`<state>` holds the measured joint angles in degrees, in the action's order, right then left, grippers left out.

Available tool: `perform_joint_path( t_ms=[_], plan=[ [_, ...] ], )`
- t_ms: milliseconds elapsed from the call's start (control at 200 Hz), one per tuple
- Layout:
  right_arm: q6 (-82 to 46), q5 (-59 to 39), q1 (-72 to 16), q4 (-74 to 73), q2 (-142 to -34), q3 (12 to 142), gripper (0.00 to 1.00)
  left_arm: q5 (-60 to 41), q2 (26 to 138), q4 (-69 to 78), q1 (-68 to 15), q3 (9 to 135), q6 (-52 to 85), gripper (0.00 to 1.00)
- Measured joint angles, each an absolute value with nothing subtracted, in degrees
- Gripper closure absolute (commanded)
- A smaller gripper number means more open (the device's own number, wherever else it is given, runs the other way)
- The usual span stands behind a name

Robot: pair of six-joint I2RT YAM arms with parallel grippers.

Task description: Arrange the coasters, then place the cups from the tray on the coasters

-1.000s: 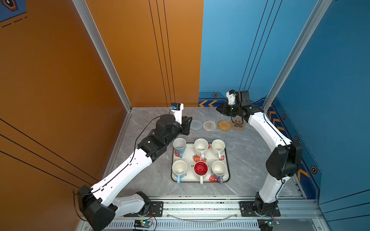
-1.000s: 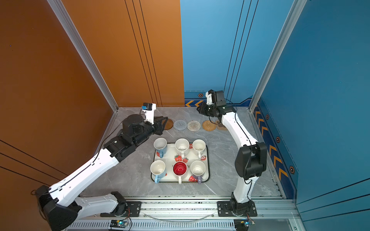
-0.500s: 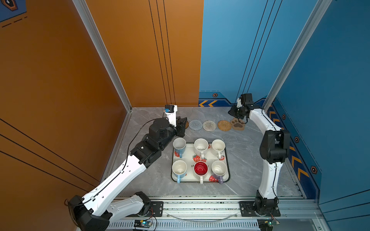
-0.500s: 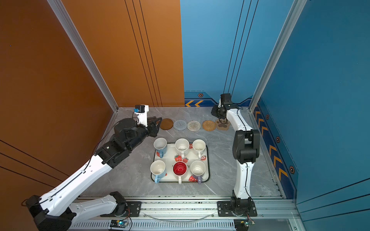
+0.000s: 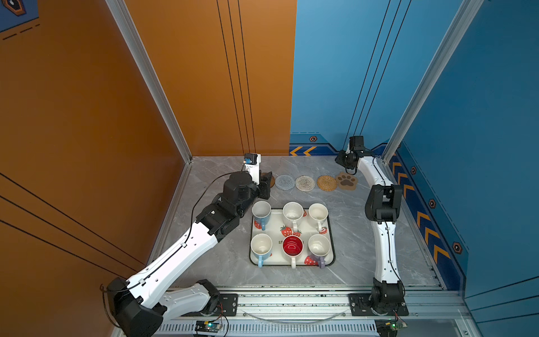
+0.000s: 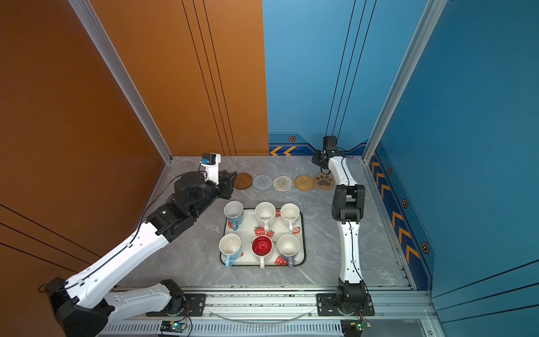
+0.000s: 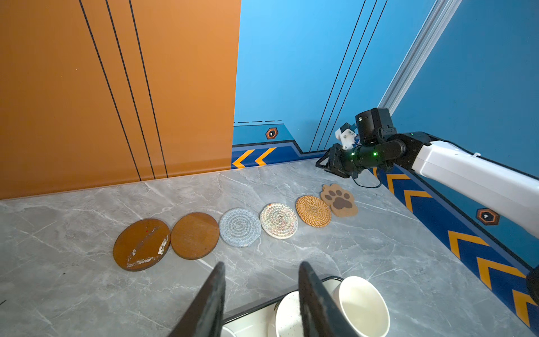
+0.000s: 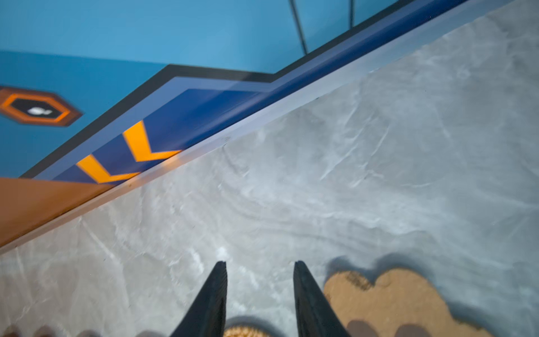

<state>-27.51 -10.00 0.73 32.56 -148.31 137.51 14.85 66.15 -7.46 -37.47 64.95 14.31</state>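
Several coasters lie in a row at the back: two brown discs, a grey round, a cream round, a tan woven round and a paw-print coaster. Several cups stand on the strawberry tray, among them a light blue cup, the red-inside cup and a lavender cup. My left gripper hangs open and empty between the brown discs and the tray. My right gripper is open and empty, just behind the paw-print coaster.
Orange wall and blue wall close the back, and a blue side wall runs along the right. The right arm's elbow stands right of the tray. A metal rail edges the front.
Both grippers' jaws have spread wider. The right arm's elbow has swung in toward the middle while its gripper moved right and down to the paw-print coaster. The left gripper has shifted only slightly by the brown discs.
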Motion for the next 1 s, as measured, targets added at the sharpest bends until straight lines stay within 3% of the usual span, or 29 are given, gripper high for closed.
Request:
perform_joint_path(
  t_ms=[997],
  plan=[
    [-31.42, -16.73, 4.84, 31.29, -153.53, 137.67, 0.66, 14.33, 73.19, -7.51, -37.47, 67.7, 13.26, 0.55]
  ],
)
